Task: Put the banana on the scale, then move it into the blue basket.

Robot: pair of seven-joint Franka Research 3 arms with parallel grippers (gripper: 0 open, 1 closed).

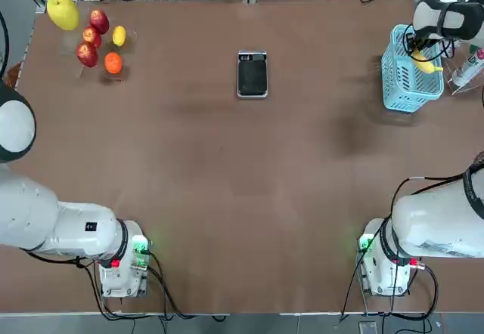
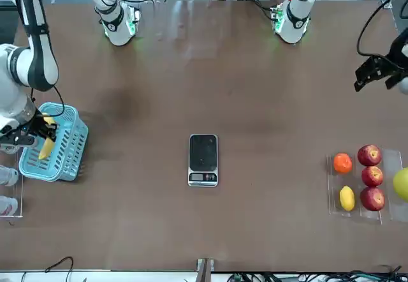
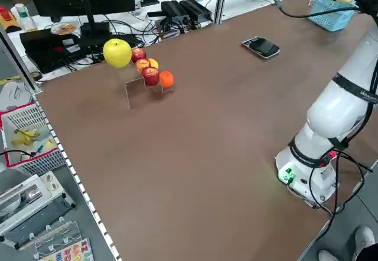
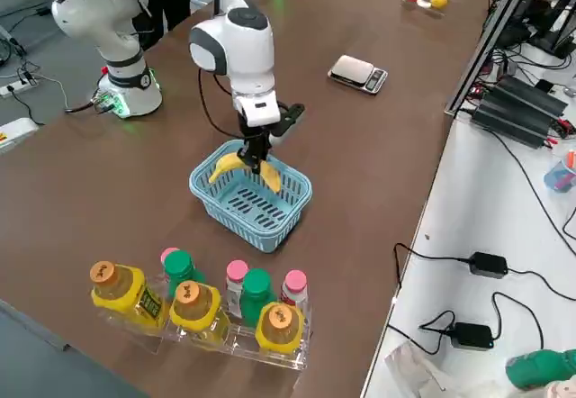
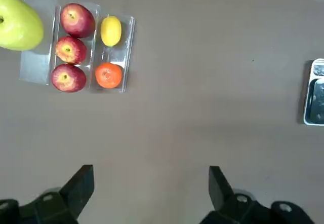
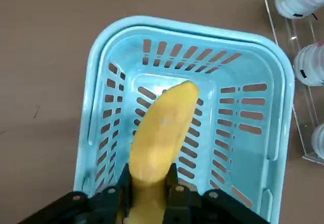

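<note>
There's the banana (image 6: 164, 133), right over the blue basket (image 6: 238, 107), between the right gripper's (image 6: 148, 186) closed-in fingers! Across the table, the left gripper (image 5: 152, 191) hangs wide open and idle near the fruit tray (image 5: 115, 55); the scale (image 1: 252, 74) lies between.

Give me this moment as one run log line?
right gripper: around banana | over: blue basket | scale: nothing on it | left gripper: open

The yellow curved banana (image 6: 164, 133) hangs over the light blue, slotted basket (image 6: 238, 127). The black, silver-rimmed scale (image 1: 252, 75) lies flat on the table.
</note>
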